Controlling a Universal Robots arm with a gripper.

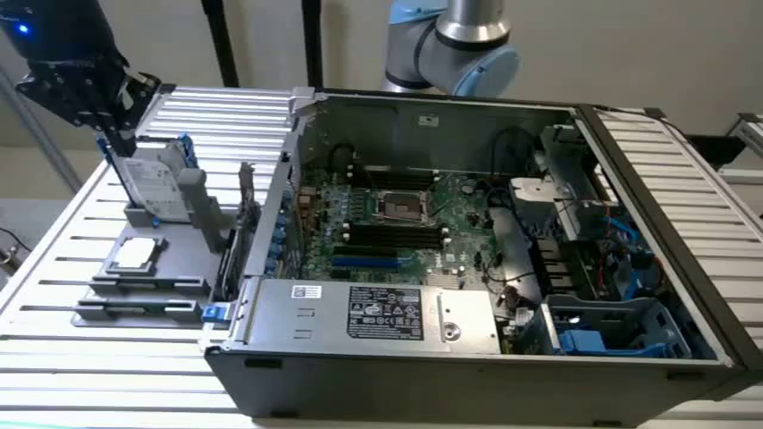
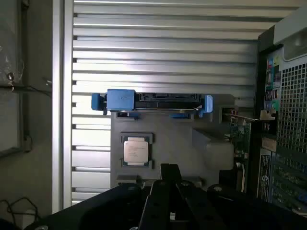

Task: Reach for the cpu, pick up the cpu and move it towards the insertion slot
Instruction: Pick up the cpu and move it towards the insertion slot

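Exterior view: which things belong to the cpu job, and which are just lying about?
In the job:
cpu, lying flat in the grey holder
insertion slot, inside the open case
gripper, shut, near the top of the hard drive

Lying about:
hard drive, upright in the holder
black memory slots
blue card slot

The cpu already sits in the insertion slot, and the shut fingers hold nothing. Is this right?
No. In the exterior view the cpu lies on the grey holder outside the case, not in the insertion slot. The shut fingers hold nothing.
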